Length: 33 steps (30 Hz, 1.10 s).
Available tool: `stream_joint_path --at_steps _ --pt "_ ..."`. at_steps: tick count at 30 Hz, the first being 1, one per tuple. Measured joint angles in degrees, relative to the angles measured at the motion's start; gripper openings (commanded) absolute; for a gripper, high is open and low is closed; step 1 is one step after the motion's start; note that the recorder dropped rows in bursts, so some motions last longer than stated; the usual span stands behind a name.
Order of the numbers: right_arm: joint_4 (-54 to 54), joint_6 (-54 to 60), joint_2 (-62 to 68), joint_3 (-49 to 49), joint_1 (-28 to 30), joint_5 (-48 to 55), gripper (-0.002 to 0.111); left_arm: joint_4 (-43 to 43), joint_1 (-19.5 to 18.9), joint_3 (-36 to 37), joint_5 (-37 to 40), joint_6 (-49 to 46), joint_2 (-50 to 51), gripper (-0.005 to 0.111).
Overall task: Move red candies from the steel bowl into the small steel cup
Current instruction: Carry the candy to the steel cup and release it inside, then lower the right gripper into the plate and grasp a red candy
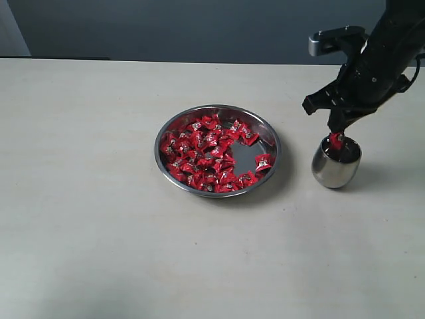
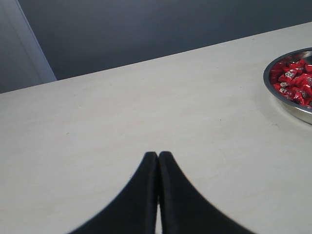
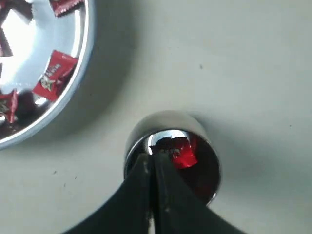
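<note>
Right jaws: the right gripper (image 3: 152, 160) has its black tapered fingers together, apparently pinching one red candy (image 3: 184, 155) by its wrapper, though the contact is hard to see.
Cup: the small steel cup (image 1: 335, 169), polished and rounded, sits directly under those tips.
Bowl: the steel bowl (image 1: 217, 106), wide, shallow and mirror-bottomed, holds the crinkly red candies (image 1: 202, 156) near the cup.
Left jaws: the left gripper (image 2: 158, 160) is closed on nothing, above the table.
Surface: a matte cream table (image 1: 99, 219) with a dark grey wall (image 1: 199, 26) behind.
Views: the cup's interior shows best in the right wrist view.
</note>
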State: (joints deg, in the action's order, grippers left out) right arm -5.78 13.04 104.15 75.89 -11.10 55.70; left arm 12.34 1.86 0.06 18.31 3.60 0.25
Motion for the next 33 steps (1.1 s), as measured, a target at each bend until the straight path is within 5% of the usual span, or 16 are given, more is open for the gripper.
stream_joint_path --at_steps 11,19,27,33 --pt "3.94 -1.48 0.0 -2.68 0.09 -3.92 0.0 0.0 0.0 0.0 0.0 0.0 0.0 0.0" --pt "6.09 -1.67 0.0 -2.68 0.09 -4.18 0.035 0.0 0.0 0.0 0.0 0.0 0.0 0.0" --pt "4.89 -1.67 0.0 -2.56 0.09 -6.54 0.036 0.0 0.0 0.0 0.0 0.0 0.0 0.0" --pt "-7.09 4.63 -0.63 -0.52 -3.35 -11.7 0.036 0.0 0.0 0.0 0.0 0.0 0.0 0.0"
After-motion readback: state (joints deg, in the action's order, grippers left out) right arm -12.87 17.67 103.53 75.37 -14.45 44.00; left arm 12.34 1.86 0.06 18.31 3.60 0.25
